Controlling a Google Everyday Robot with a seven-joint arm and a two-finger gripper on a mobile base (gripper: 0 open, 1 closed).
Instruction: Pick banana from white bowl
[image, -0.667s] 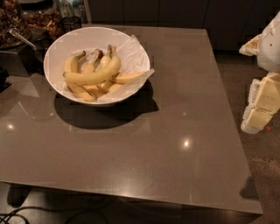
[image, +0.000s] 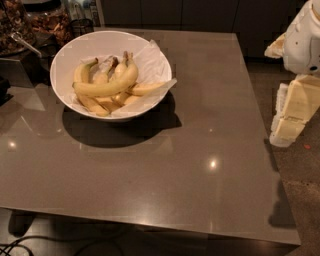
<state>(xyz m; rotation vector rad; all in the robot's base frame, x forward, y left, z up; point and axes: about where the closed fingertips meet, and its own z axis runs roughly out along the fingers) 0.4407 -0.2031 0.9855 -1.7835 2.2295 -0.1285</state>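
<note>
Hovering off the right edge of the counter (image: 200, 150), the gripper (image: 290, 120) sits roughly level with that edge's middle stretch, pale and blocky below the white arm (image: 305, 35), and from this angle I cannot tell whether it is open or closed. Nothing is in its hold that I can see. Now look across to the far left corner: there is the white bowl (image: 107, 33), wide and round, with its crumpled paper liner (image: 150, 55) spilling over the rim on the side facing the right edge. And there is our target, the banana (image: 107, 86), the long plain yellow one lying on top of the shorter bananas (image: 100, 102), well inside the rim. Its long axis runs nearly parallel to the far edge, tipped a little, with the stem end curling up toward the far right. So the banana lies well apart from the gripper, to the left and farther back, with bare counter between them. My read is that the reach has to cross leftward and come down over the bowl, gripping across the banana's width.
</note>
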